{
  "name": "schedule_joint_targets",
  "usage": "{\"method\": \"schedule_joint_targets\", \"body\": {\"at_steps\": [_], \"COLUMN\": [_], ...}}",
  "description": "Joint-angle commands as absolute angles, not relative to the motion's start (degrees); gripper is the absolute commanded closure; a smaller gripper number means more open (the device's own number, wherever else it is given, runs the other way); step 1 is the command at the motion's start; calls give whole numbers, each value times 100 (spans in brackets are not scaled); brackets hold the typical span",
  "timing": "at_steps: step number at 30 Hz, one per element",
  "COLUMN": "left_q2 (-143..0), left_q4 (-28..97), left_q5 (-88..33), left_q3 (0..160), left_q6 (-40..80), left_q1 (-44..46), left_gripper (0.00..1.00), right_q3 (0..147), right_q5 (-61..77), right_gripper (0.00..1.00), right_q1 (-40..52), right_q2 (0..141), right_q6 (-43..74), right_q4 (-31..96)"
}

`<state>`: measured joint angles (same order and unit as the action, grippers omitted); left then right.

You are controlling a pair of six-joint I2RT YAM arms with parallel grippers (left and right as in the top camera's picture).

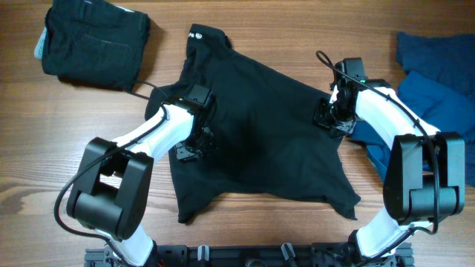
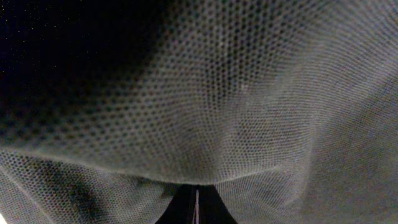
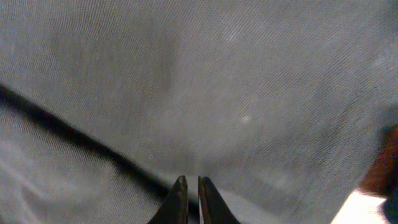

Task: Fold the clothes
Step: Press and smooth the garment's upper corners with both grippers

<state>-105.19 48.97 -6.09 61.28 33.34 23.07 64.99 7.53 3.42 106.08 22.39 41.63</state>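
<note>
A black T-shirt lies spread and rumpled on the middle of the wooden table, collar towards the back. My left gripper sits on its left edge and is shut on the fabric. In the left wrist view the mesh cloth fills the frame and bunches over the closed jaws. My right gripper sits on the shirt's right edge. In the right wrist view its fingertips are slightly apart on the grey-looking cloth.
A folded black garment lies at the back left. A heap of blue clothes lies at the right, partly under the right arm. Bare wood table shows at the front left.
</note>
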Motion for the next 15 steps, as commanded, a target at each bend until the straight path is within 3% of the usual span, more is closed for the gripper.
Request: {"method": "schedule_joint_targets", "body": {"at_steps": [1, 5, 15], "left_q2": [-10582, -10582, -10582], "left_q4": [4888, 4886, 4882], "left_q5": [-701, -701, -701], "left_q3": [6069, 6069, 6069], "left_q6": [3391, 3391, 3393], "left_q1": [2261, 2259, 2261], "left_gripper": [96, 96, 96], "right_q3": [6501, 6501, 6501], "right_q5": [189, 134, 392], "right_gripper": [91, 89, 96], "right_q1": [283, 152, 40], "right_q2": [10731, 10744, 10772], "right_q6": [2259, 2250, 2069], "right_q4": [3959, 3791, 3361]}}
